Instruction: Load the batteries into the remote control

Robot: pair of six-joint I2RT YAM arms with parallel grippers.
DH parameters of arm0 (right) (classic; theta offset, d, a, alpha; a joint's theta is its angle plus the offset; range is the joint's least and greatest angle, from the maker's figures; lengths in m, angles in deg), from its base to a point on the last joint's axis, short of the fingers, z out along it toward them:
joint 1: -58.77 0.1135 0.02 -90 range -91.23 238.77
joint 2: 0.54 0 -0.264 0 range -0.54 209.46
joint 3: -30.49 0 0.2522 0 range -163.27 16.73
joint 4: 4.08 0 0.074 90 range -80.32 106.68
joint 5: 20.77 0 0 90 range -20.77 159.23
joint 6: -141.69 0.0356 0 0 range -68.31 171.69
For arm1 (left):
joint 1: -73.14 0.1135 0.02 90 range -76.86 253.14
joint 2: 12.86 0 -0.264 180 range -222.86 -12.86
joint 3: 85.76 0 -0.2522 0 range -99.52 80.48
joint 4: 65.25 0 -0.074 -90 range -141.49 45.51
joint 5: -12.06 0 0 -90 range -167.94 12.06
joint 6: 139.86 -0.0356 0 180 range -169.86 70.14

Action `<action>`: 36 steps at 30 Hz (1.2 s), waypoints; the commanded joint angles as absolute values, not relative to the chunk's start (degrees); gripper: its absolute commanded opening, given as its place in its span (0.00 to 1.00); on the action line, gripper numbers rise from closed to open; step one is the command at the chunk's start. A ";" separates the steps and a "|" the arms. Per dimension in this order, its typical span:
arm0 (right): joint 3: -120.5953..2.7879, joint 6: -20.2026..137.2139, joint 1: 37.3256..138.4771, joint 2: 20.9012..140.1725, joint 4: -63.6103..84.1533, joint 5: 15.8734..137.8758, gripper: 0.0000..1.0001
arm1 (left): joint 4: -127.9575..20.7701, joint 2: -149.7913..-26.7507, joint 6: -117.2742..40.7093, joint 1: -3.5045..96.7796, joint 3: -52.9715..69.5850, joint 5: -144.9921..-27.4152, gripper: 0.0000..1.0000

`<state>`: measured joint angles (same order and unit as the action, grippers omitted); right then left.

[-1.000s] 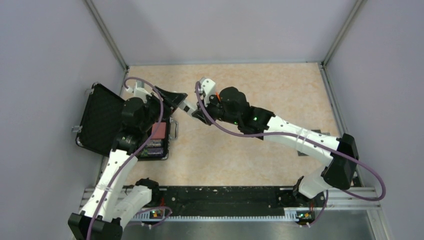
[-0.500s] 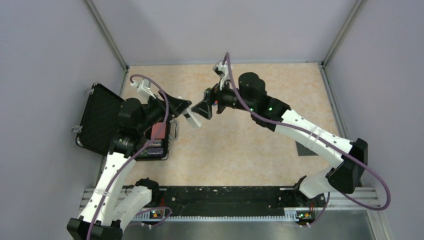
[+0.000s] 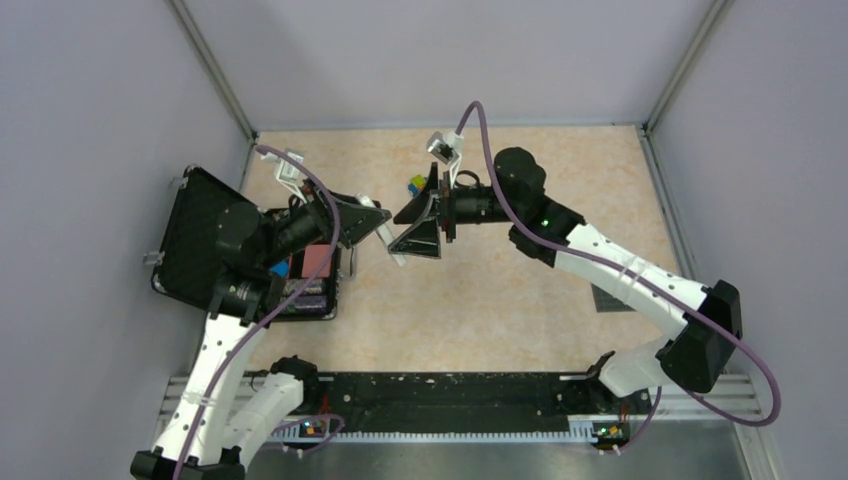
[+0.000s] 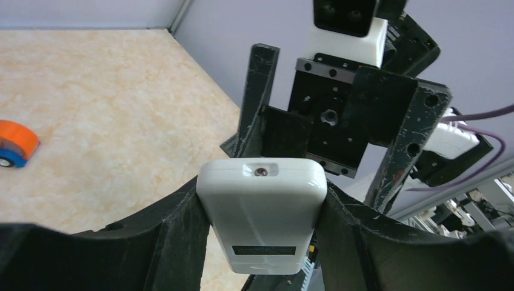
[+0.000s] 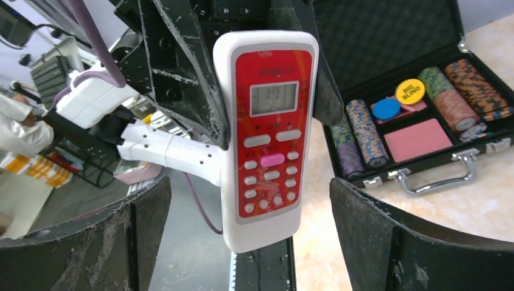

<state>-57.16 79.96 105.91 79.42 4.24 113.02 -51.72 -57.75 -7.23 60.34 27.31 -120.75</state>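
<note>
Two grippers faced off: the left gripper (image 4: 260, 203) clamped the remote control (image 5: 267, 139), buttons (image 5: 271, 160) toward the right gripper (image 3: 421, 215) at 3 o'clock, spread wide, probably for a handover.

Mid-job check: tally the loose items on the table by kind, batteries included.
Remote control: 0
Toy car: 1
Poker chip case: 1
Batteries in view: 0
Total: 2

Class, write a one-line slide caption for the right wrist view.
Left pincer holds the remote, red face toward the open right pincer, chip case behind.
</note>
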 commanded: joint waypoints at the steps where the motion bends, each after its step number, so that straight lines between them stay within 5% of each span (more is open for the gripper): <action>1: -57.48 82.98 105.98 80.88 -1.96 117.01 0.99 | -60.65 -57.11 -4.21 60.49 27.65 -125.13 0.00; 9: -57.26 87.78 106.10 84.22 -7.61 120.45 0.94 | -67.78 -57.70 0.50 60.48 29.47 -128.48 0.00; 18: -58.00 88.93 106.03 84.91 -6.95 118.38 0.37 | -64.77 -57.29 -1.52 60.53 30.00 -126.94 0.01; 21: -58.03 89.33 106.02 85.07 -6.52 118.09 0.31 | -63.15 -57.30 -2.42 60.54 29.67 -125.57 0.28; 23: -57.82 89.23 106.02 84.95 -5.60 116.90 0.30 | -60.16 -57.14 -4.07 60.49 28.83 -123.39 0.65; 24: -57.76 88.79 105.98 84.71 -4.45 115.61 0.31 | -57.43 -56.93 -5.48 60.54 28.26 -120.79 0.93; 33: -48.04 88.68 99.65 81.04 16.31 86.56 0.32 | -23.22 -54.40 -16.96 60.57 21.44 -76.74 0.99; 36: -42.91 89.61 95.89 79.48 24.93 73.34 0.31 | -18.99 -53.48 -18.26 60.57 21.42 -71.21 0.99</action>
<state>-47.93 88.47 100.55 83.27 11.24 94.53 -29.84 -55.06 -13.72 60.51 23.68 -88.36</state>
